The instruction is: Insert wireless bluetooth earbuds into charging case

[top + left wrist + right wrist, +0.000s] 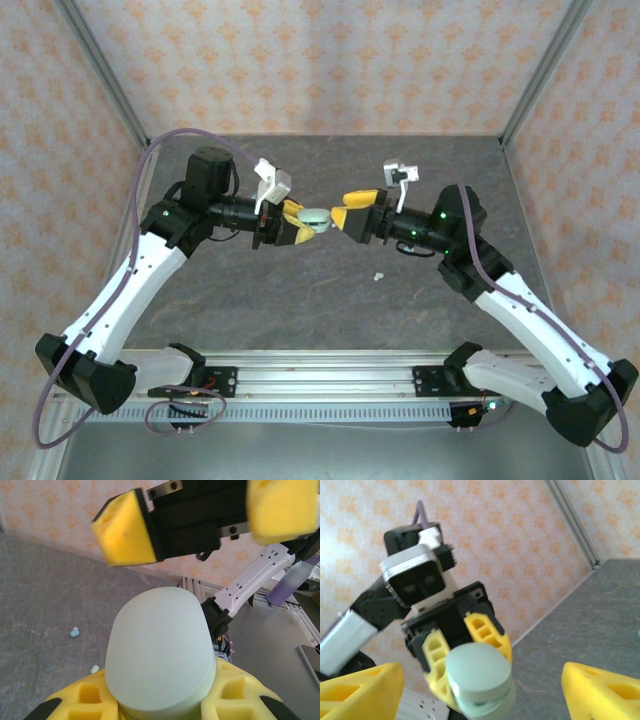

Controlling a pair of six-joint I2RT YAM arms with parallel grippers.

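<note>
Earbud, pale (379, 275), lies loose on the grey table (300, 300), nearer than the grippers. Left wrist view: teal earbud (74, 632) on the same surface, a pale one near it, not touching. Above mid-table, left gripper (303, 222) clamps the mint oval case (316, 217), lid closed. Right gripper (340, 215) faces it, jaws spread wide, holding nothing; contact with the case cannot be told. Patterned wall (320, 60) behind.

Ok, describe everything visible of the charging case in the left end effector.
The charging case is a pale mint oval of smooth, matte-looking plastic, shut, with a seam around its side. The left end effector grips it between yellow fingers, aloft, its flat top facing up and its side facing the open right end effector, which is not touching it.
</note>
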